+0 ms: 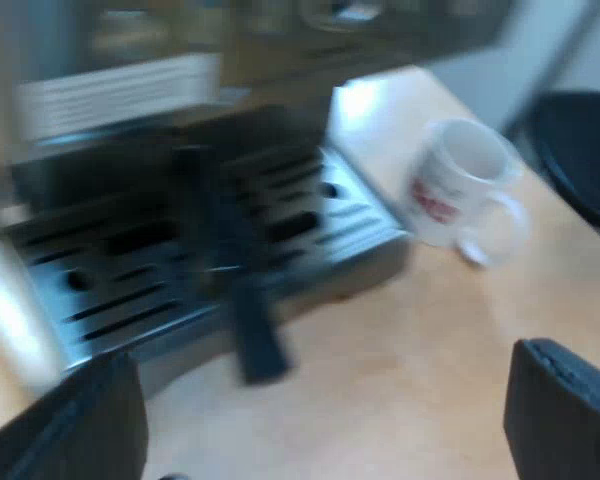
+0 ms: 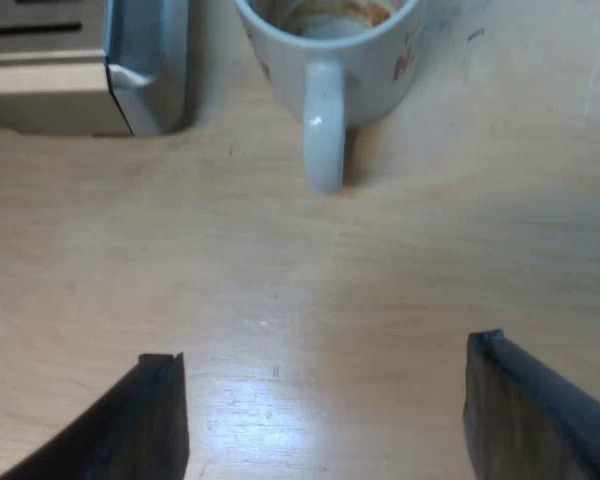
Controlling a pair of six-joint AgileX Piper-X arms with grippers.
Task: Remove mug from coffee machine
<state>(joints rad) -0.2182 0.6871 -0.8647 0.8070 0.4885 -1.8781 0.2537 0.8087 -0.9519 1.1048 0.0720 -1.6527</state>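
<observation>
Standing upright on the bench point(image 2: 330, 280), the mug point(image 2: 325, 50) is being shown just beside the espresso machine point(image 1: 120, 95), off its drip tray point(image 1: 130, 290), with its handle pointing toward the right tool point(image 2: 330, 395). That tool is being held wide open over bare bench, apart from the mug, with nothing in its grasp. The left tool point(image 1: 320, 410) is likewise being held wide and empty near the machine's front.

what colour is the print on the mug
Red, on a white mug. It shows best in the left wrist view.
</observation>
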